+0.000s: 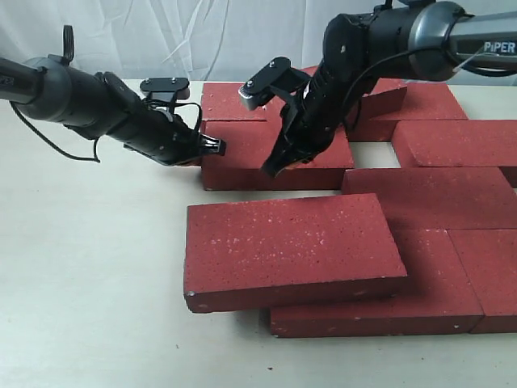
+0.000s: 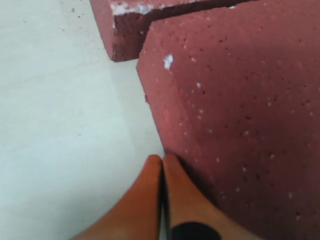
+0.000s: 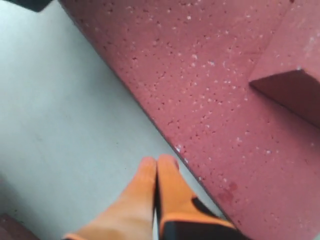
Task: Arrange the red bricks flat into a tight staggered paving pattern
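Several red bricks lie in rows on the pale table (image 1: 89, 267). Both grippers are at one brick (image 1: 242, 149) in the second row from the back. My left gripper (image 1: 216, 147) (image 2: 162, 159) is shut and empty, its tips against that brick's (image 2: 240, 100) left end, low by the table. My right gripper (image 1: 271, 170) (image 3: 157, 161) is also shut and empty. It points down along the same brick's (image 3: 210, 85) front edge, with its tips over the table. A large front brick (image 1: 291, 246) rests tilted on a lower one (image 1: 380, 311).
Another brick (image 1: 230, 101) (image 2: 130, 30) lies just behind the left gripper. A tilted brick (image 1: 380, 101) (image 3: 295, 95) leans at the back, behind the right arm. More bricks (image 1: 436, 198) fill the right side. Bare table shows at the left and front.
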Robot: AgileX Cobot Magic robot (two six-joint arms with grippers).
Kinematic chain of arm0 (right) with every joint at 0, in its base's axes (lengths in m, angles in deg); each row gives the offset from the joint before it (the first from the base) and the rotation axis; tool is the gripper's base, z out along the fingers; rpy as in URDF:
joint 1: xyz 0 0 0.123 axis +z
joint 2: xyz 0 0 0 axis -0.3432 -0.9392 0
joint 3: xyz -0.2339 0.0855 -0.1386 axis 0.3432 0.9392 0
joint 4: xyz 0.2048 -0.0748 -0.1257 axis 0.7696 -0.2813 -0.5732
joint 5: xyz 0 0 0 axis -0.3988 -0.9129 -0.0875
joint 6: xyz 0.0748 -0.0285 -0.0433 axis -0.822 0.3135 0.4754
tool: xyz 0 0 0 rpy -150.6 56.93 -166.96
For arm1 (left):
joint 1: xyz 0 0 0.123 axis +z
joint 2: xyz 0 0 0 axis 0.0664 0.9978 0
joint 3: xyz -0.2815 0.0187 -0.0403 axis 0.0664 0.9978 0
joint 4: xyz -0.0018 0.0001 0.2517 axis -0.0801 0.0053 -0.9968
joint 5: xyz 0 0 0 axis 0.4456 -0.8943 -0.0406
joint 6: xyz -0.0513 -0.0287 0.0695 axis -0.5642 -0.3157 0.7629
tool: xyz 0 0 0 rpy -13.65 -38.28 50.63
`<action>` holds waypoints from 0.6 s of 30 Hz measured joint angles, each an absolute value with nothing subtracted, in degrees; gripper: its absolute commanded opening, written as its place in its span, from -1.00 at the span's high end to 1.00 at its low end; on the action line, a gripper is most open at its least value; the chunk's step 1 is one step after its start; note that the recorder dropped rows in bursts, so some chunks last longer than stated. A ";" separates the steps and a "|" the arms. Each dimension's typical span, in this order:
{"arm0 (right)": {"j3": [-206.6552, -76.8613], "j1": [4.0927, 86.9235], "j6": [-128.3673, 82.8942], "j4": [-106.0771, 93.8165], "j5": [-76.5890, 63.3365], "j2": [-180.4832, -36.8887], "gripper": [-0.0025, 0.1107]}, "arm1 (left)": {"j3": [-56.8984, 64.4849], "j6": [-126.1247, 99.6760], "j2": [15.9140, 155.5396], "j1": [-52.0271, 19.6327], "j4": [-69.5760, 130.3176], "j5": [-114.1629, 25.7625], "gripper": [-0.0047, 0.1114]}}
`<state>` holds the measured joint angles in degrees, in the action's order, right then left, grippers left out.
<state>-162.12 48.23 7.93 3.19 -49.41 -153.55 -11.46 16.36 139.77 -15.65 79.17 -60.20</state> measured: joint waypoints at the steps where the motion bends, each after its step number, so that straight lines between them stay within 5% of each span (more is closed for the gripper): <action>1: -162.10 47.80 7.84 3.19 -49.86 -153.29 0.97 | -11.46 16.47 139.77 -15.65 79.70 -59.79 0.92; 18: -162.10 36.48 5.07 7.98 -58.42 -146.82 0.97 | -12.94 16.85 141.17 -14.30 79.47 -61.00 0.92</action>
<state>-162.10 36.48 5.07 7.98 -58.42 -146.82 -12.94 16.85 141.17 -14.30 79.47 -61.00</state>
